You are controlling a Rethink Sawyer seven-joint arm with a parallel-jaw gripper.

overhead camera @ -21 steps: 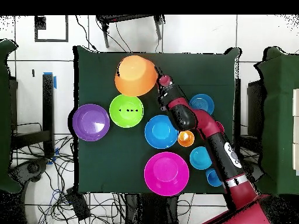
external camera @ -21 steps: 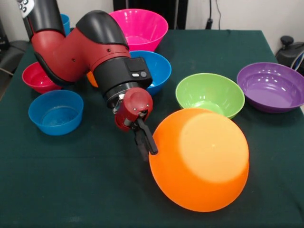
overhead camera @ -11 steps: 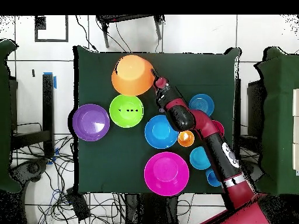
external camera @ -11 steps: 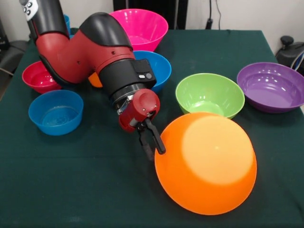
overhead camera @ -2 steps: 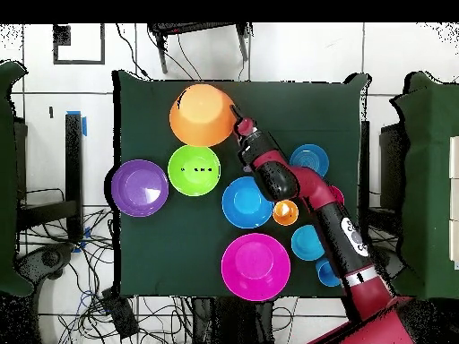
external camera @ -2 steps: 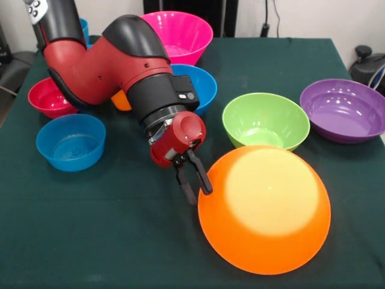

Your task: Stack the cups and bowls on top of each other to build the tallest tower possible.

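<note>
Gripper [external camera @ -2 steps: 197, 183] seemingly grips overturned orange bowl [external camera @ -2 steps: 264, 211]; green bowl [external camera @ -2 steps: 266, 118] just behind.

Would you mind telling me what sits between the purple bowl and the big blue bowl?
The green bowl sits between the purple bowl and the big blue bowl, upright on the cloth; the overhead view shows it best.

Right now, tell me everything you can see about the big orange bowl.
The big orange bowl is glossy plastic, round and wide, the largest thing near the table's front edge. It is turned over, its flat bottom facing up and toward the camera, with its opening hidden. It sits on the green cloth just in front of the green bowl. The tool is at its left rim, two dark fingers apart; whether they pinch the rim is unclear.
</note>
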